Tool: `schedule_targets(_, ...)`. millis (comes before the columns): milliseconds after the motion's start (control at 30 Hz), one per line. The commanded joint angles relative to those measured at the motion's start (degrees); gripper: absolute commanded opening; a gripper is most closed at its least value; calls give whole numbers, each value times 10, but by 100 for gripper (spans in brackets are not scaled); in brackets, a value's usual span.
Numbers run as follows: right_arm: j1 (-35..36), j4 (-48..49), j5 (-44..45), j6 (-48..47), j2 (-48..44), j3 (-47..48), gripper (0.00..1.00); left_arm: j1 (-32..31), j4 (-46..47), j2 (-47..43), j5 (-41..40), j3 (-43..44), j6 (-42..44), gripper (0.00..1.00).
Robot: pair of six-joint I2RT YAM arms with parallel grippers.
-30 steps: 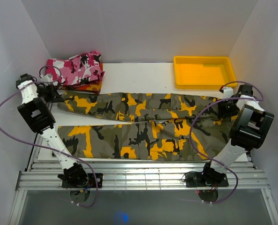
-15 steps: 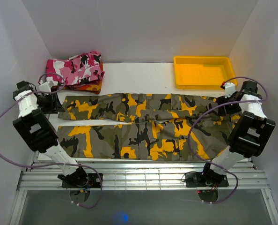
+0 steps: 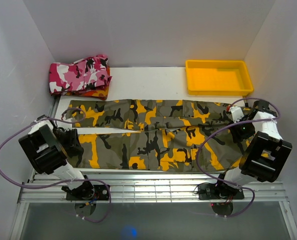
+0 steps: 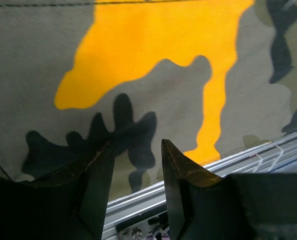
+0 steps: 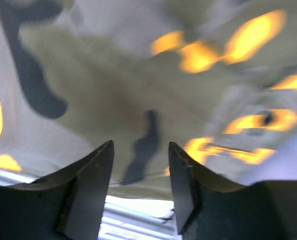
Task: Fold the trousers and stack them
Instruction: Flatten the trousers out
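The olive, yellow-orange and black camouflage trousers lie spread flat across the table, legs pointing left, waist at the right. My left gripper is open and empty, low over the near leg's cuff; the left wrist view shows its gripper above cloth by the table's near edge. My right gripper is open and empty over the waist end; in the right wrist view its gripper hovers above blurred cloth.
A folded pink, white and black camouflage garment lies on a red-orange one at the back left. A yellow tray stands at the back right. White walls close in both sides. A slatted metal rail runs along the near edge.
My left gripper has swung from the far leg's cuff toward me to the near leg's cuff. My right gripper has come from the far waist corner toward me, over the waist.
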Motion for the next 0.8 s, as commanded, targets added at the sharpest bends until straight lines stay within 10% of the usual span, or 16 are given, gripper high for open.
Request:
schedule_targets(0, -1, -38, 31, -40, 11, -42, 52, 11, 58, 31, -31, 2, -8, 52)
schedule_targets(767, 82, -39, -27, 38, 37, -151, 50, 76, -11, 240, 24, 369, -10, 52)
